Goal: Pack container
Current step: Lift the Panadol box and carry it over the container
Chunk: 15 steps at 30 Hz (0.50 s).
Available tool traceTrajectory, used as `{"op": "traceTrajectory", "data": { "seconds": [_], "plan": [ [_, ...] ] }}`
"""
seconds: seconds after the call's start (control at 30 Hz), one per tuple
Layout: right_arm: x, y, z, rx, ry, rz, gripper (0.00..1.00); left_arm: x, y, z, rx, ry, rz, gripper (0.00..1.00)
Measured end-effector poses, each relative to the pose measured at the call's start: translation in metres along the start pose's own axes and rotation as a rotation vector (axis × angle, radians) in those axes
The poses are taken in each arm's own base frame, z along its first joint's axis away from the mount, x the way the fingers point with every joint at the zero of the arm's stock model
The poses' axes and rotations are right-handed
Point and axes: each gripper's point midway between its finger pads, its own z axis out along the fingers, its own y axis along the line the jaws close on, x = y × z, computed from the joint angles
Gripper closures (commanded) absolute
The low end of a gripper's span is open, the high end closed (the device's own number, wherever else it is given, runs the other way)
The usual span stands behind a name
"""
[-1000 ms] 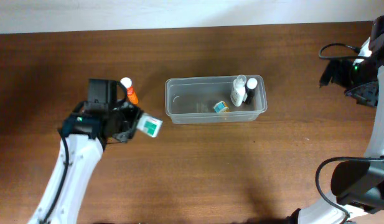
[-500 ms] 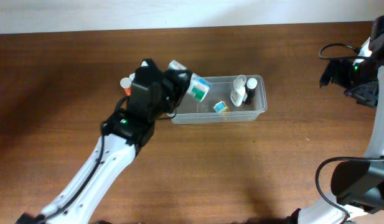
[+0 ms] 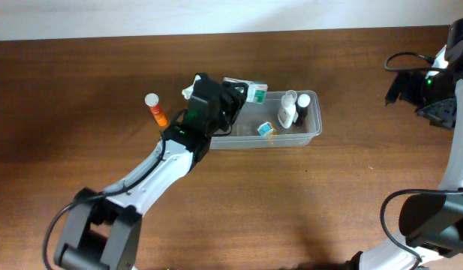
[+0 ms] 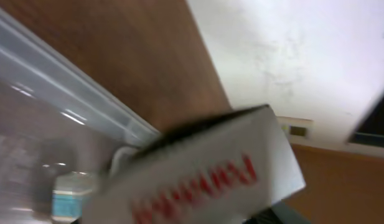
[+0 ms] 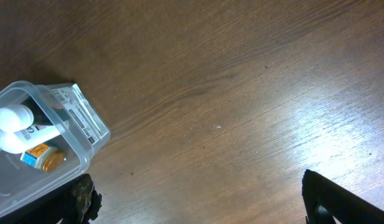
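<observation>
- An orange bottle with a white cap (image 3: 154,109) stands on the wooden table (image 3: 66,90), well left of the container, with bare wood to its left.
- The left gripper (image 3: 233,96) reaches over the container's left end. The arm's dark body hides its fingers from above, and the wrist view shows none either. I cannot tell whether the jaws are clamped or loosening.
- A white and green carton (image 3: 246,91) sits at the gripper's tip, over the container's far rim. In the wrist view it fills the lower frame, blurred, with unreadable red lettering and its lower edge cut off.
- The clear plastic container (image 3: 254,141) lies mid-table with its long side running left to right. Its left end is partly covered by the arm.
- A white bottle and a dark one with a white cap stand at its right end, and a small blue and yellow item (image 3: 266,129) lies just beside them. The middle floor is open.
- The right gripper (image 5: 207,202) hangs near the table's right edge, well apart from the container. Its fingers are spread wide over bare wood, with nothing between them.
</observation>
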Motion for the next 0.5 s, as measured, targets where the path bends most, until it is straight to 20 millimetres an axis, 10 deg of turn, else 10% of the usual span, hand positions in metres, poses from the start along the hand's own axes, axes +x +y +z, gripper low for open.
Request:
{"op": "traceTrajectory", "data": {
  "seconds": [0.5],
  "plan": [
    [0.000,0.000,0.000,0.000,0.000,0.000,0.02,0.008,0.017,0.002,-0.059,0.037,-0.007,0.45]
  ]
}}
